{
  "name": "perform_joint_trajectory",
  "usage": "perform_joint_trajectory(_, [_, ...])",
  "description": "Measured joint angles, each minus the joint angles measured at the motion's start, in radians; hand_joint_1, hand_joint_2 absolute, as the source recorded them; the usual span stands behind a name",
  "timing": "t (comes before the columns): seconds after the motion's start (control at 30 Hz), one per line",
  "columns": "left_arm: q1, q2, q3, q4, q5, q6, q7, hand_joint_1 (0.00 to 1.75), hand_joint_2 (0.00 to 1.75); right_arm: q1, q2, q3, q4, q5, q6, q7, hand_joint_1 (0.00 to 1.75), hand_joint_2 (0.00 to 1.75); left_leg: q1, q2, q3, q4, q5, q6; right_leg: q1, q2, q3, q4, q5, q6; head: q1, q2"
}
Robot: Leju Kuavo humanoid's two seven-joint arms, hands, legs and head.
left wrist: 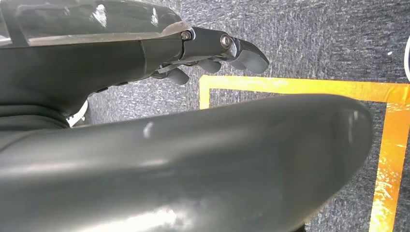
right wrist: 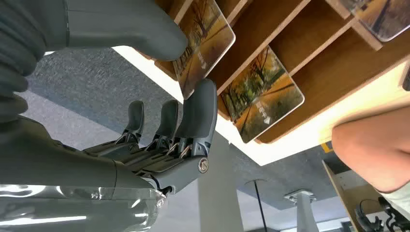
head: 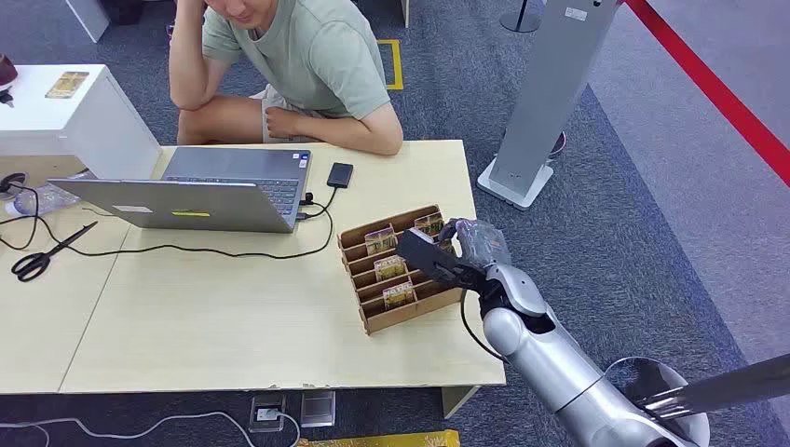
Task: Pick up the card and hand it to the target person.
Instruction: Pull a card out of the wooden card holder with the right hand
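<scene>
A wooden card rack [head: 411, 308] stands on the table's right part, with several landscape-print cards [head: 390, 268] in its slots. My right hand [head: 470, 244] is at the rack's right side. In the right wrist view the hand [right wrist: 159, 159] is open at one card [right wrist: 205, 38], thumb and fingers apart, the card's far end still in the rack [right wrist: 309, 43]. A second card [right wrist: 261, 92] sits in the neighbouring slot. The person [head: 307, 56] in a green shirt sits at the table's far side. My left hand [left wrist: 208, 53] hangs over the carpet, holding nothing.
An open laptop [head: 200, 191] with cables and a small black device [head: 340, 174] lie left of the rack. Scissors [head: 42, 256] are at the far left. A grey stand [head: 545, 102] rises right of the table. The person's forearm [right wrist: 372, 150] rests at the table's far edge.
</scene>
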Motion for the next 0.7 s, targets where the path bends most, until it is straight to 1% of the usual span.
perform_joint_trajectory(0.1, [0.0, 0.001, -0.001, 0.0, 0.0, -0.002, 0.0, 0.0, 0.0, 0.001, 0.001, 0.001, 0.002, -0.001, 0.0, -0.001, 0.95, 1.75, 0.0, 0.0, 0.0, 0.0, 0.0, 0.0, 0.0, 0.0, 0.0, 0.0, 0.0, 0.0, -0.001, 0.0])
perform_joint_trajectory(0.3, [0.0, 0.002, -0.002, 0.0, 0.0, -0.003, 0.0, 0.0, 0.0, 0.003, 0.003, 0.006, 0.009, -0.002, -0.002, -0.003, 0.8, 1.75, 0.0, 0.0, 0.0, 0.0, 0.0, 0.0, 0.0, 0.0, 0.0, 0.0, 0.0, 0.0, -0.001, 0.0])
perform_joint_trajectory(0.43, [0.0, 0.002, -0.002, 0.0, 0.0, -0.004, 0.0, 0.0, 0.0, 0.005, 0.007, 0.009, 0.018, -0.003, -0.003, -0.012, 0.81, 1.75, 0.0, 0.0, 0.0, 0.0, 0.0, 0.0, 0.0, 0.0, 0.0, 0.0, 0.0, 0.0, 0.0, 0.0])
perform_joint_trajectory(0.57, [0.0, 0.002, -0.003, 0.0, 0.0, -0.006, 0.0, 0.0, 0.0, 0.008, 0.01, 0.01, 0.029, -0.004, -0.003, -0.016, 0.72, 1.75, 0.0, 0.0, 0.0, 0.0, 0.0, 0.0, 0.0, 0.0, 0.0, 0.0, 0.0, 0.0, -0.001, 0.0])
perform_joint_trajectory(0.7, [0.0, 0.002, -0.011, 0.0, 0.0, -0.006, 0.0, 0.0, 0.0, 0.009, 0.011, 0.01, 0.036, -0.005, -0.003, -0.017, 0.73, 1.75, 0.0, 0.0, 0.0, 0.0, 0.0, 0.0, 0.0, 0.0, 0.0, 0.0, 0.0, 0.0, -0.001, 0.0])
